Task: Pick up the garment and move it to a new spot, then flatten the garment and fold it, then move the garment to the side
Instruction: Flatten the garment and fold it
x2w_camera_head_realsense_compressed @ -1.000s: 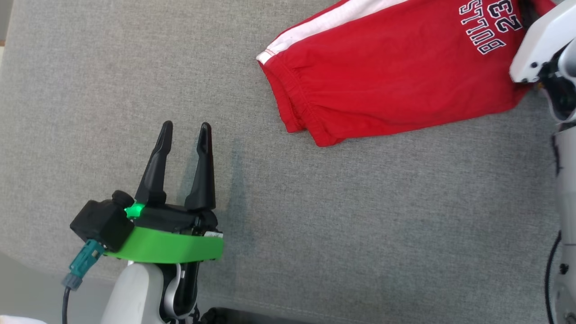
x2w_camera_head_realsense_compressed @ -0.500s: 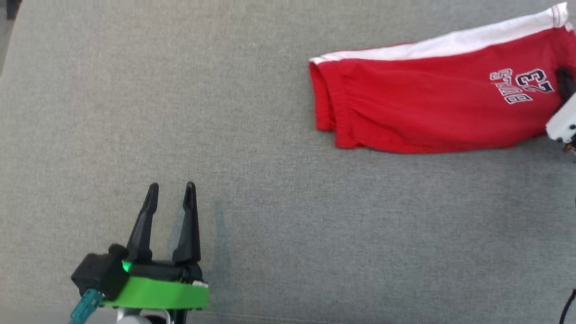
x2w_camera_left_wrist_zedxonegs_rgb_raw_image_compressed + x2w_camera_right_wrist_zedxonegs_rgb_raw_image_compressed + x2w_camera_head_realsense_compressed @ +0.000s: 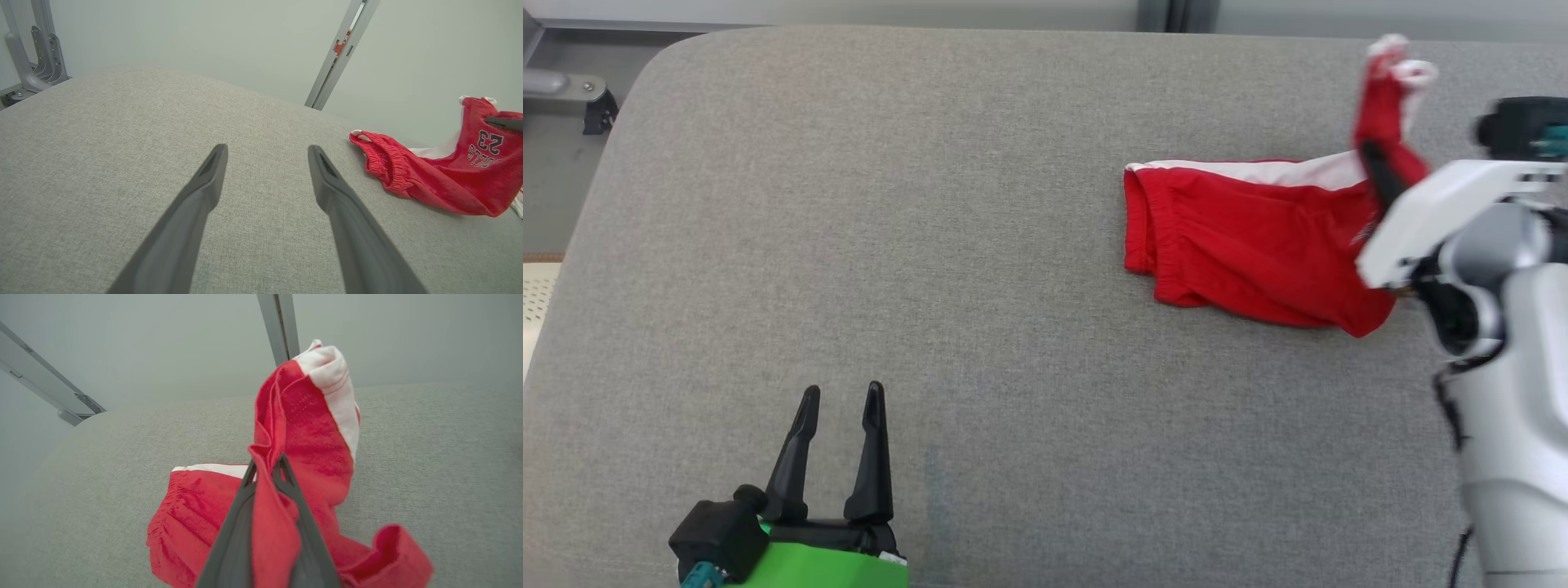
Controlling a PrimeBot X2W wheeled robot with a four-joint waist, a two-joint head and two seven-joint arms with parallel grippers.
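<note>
The right gripper [image 3: 265,467] is clamping a gathered fold of the red garment [image 3: 1241,245] and holding that end up off the grey cushion [image 3: 931,204]. The waistband end is lying on the cushion near its middle, to the left of the raised part. The left gripper [image 3: 841,404] is hovering by the front edge with its fingers apart and empty, well apart from the cloth. The pinch is taking only a narrow ridge of fabric, so a quick carry is risking a slip. With one hold point, the trailing waistband is likely to be dragging, twisting or rolling under, which would leave the garment crumpled for flattening.
</note>
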